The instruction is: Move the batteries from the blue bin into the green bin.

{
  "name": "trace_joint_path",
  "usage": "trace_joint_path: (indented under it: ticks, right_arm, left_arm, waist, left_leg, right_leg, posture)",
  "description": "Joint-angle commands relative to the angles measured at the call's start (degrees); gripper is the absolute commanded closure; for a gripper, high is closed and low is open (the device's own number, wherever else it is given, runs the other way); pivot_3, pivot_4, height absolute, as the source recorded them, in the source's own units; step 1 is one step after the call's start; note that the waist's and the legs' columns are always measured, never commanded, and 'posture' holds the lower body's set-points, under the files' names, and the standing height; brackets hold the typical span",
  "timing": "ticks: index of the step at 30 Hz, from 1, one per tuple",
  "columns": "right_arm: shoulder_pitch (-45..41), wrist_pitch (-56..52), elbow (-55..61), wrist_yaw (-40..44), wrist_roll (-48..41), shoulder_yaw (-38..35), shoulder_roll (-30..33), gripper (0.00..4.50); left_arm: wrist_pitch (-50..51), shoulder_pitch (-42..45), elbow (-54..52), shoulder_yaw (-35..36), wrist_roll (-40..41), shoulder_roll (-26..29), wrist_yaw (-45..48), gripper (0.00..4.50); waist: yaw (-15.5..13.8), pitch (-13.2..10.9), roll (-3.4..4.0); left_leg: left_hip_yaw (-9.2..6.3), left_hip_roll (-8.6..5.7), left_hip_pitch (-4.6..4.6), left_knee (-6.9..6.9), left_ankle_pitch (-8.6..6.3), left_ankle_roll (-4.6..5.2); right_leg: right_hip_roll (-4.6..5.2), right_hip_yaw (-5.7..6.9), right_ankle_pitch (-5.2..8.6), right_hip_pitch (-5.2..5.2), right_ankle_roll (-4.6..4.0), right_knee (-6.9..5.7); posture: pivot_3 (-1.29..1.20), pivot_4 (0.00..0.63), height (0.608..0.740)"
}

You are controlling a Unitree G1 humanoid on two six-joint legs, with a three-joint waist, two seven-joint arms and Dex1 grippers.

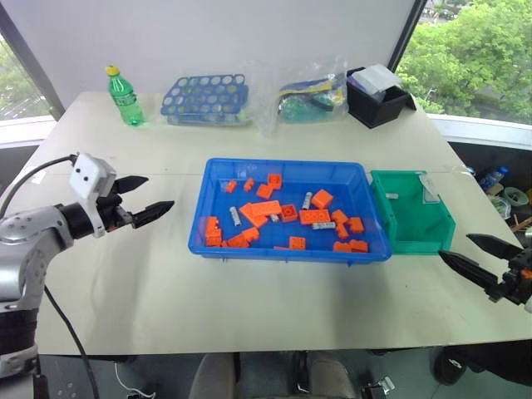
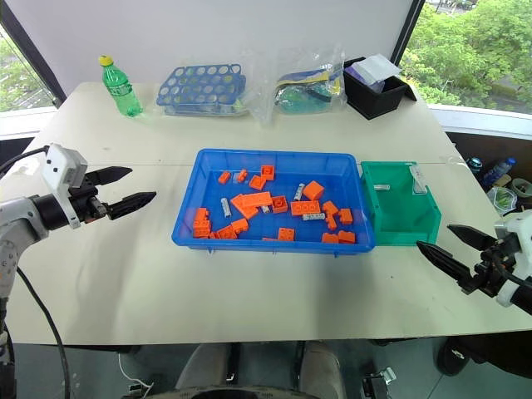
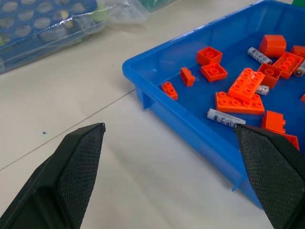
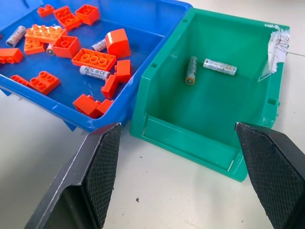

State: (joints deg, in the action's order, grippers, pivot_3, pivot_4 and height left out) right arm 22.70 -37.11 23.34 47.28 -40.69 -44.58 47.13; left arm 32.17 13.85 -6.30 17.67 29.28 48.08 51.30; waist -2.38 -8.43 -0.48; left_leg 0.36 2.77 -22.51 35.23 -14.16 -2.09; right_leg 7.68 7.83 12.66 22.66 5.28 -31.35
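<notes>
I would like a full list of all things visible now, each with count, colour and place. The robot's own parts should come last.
table: one, white, under everything.
blue bin: one, bright blue, table centre.
orange bricks: many, scattered inside the blue bin.
batteries in the blue bin: at least four, silver-grey, among the bricks.
green bin: one, teal-green, right beside the blue bin.
batteries in the green bin: two, silver-grey, on its floor.
bottle: one, green, far left.
rack with round holes: one, blue, far side.
plastic bags: clear, beside the rack.
black box: one, far right.
left gripper: open, left of the blue bin.
right gripper: open, near the green bin.
</notes>
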Motion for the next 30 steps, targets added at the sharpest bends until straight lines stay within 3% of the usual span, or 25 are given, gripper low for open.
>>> trace_joint_path:
  ticks: [1, 7, 9, 17, 24, 27, 30]
  right_arm:
    - [0.32, 0.85, 1.22, -0.28, 0.37, -1.6, -0.46, 0.59]
    - [0.48, 0.73, 0.98, -0.25, 0.3, -2.06, -0.62, 0.59]
    - [-0.25, -0.5, 0.54, -0.11, -0.91, -2.15, -0.05, 0.06]
    - [-7.01, -0.99, -0.94, 1.02, 0.56, 2.53, 5.56, 0.02]
    - [-28.24, -3.53, -5.65, -0.44, 0.29, 18.39, 7.68, 0.02]
    - [-42.92, -5.55, -8.06, -3.43, 4.78, 32.65, 2.66, 0.02]
    - [-52.09, -8.74, -10.44, -6.59, 6.98, 41.27, -4.11, 0.02]
  left_arm:
    - [-0.98, 1.67, -0.72, 0.96, 0.07, 0.68, -0.4, 0.0]
    - [0.15, 3.27, 0.01, 0.21, 0.4, 0.53, -0.66, 0.0]
    - [0.35, 3.6, -0.37, 0.21, 0.85, -0.09, -1.1, 0.0]
    - [3.1, 0.76, -5.06, 0.13, 4.11, -0.8, -0.4, 0.0]
    - [5.04, 1.5, -8.21, -0.4, 6.62, 0.83, 2.31, 0.0]
    - [3.07, 1.0, -8.72, -1.6, 4.53, 2.11, 3.36, 0.0]
    - [2.33, 0.35, -9.07, -1.65, 3.89, 2.73, 3.62, 0.0]
  waist:
    - [0.0, 0.0, -0.01]
    - [0.03, 0.02, -0.03]
    - [0.04, 0.03, -0.05]
    - [0.16, 0.07, -0.12]
    - [0.15, 0.04, -0.09]
    - [0.54, 0.05, -0.14]
    - [0.18, 0.1, -0.25]
  left_leg:
    - [0.0, 0.0, 0.0, 0.0, 0.0, 0.0]
    - [0.02, 0.0, 0.01, 0.0, 0.0, 0.0]
    - [0.02, 0.0, 0.01, 0.0, 0.0, 0.0]
    - [0.05, 0.0, 0.07, 0.01, 0.01, 0.01]
    - [0.14, 0.03, 0.09, 0.04, 0.01, 0.02]
    - [0.25, 0.07, 0.06, 0.01, 0.03, 0.04]
    - [0.28, 0.07, 0.09, 0.01, 0.1, 0.17]
  right_leg:
    - [0.0, 0.0, 0.0, 0.0, 0.0, 0.0]
    - [0.0, 0.0, 0.0, -0.01, 0.0, -0.02]
    - [0.0, -0.01, 0.0, -0.01, 0.0, -0.02]
    - [-0.01, -0.03, -0.02, -0.02, -0.03, -0.08]
    - [-0.01, -0.03, -0.05, 0.03, -0.08, -0.1]
    - [-0.01, -0.04, -0.1, 0.13, -0.16, -0.15]
    - [0.0, -0.05, -0.21, 0.18, -0.31, -0.33]
  posture:
    - [0.0, 0.15, 0.723]
    - [0.0, 0.15, 0.723]
    - [0.0, 0.15, 0.723]
    - [0.0, 0.15, 0.723]
    - [0.0, 0.15, 0.723]
    - [0.0, 0.15, 0.723]
    - [0.0, 0.15, 0.723]
